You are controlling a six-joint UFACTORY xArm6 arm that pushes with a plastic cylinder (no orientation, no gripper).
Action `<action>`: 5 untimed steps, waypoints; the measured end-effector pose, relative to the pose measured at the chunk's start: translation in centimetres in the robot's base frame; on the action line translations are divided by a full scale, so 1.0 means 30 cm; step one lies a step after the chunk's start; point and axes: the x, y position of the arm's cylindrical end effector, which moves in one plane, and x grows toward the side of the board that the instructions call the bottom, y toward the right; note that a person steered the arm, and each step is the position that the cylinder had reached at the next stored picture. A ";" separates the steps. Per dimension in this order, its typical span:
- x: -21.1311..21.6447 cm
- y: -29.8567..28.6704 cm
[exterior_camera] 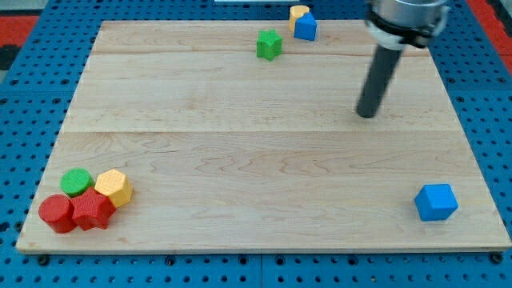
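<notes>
My tip (pixel 366 114) rests on the wooden board (pixel 240 160) in the view's upper right, touching no block. Nearest to it are a blue block (pixel 305 27) and a yellow block (pixel 298 13) pressed together at the board's top edge, up and to the left of the tip. A green star-shaped block stands a little further left. A blue cube (pixel 436 202) sits alone near the bottom right corner, well below the tip.
In the bottom left corner a cluster huddles: a green cylinder (pixel 77 182), a yellow hexagonal block (pixel 114 188), a red cylinder (pixel 57 213) and a red star-like block (pixel 93 211). Blue pegboard surrounds the board.
</notes>
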 end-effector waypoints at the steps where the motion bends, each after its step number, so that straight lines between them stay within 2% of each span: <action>1: -0.001 -0.313; 2: -0.135 -0.590; 3: -0.363 -0.735; 5: -0.664 -0.576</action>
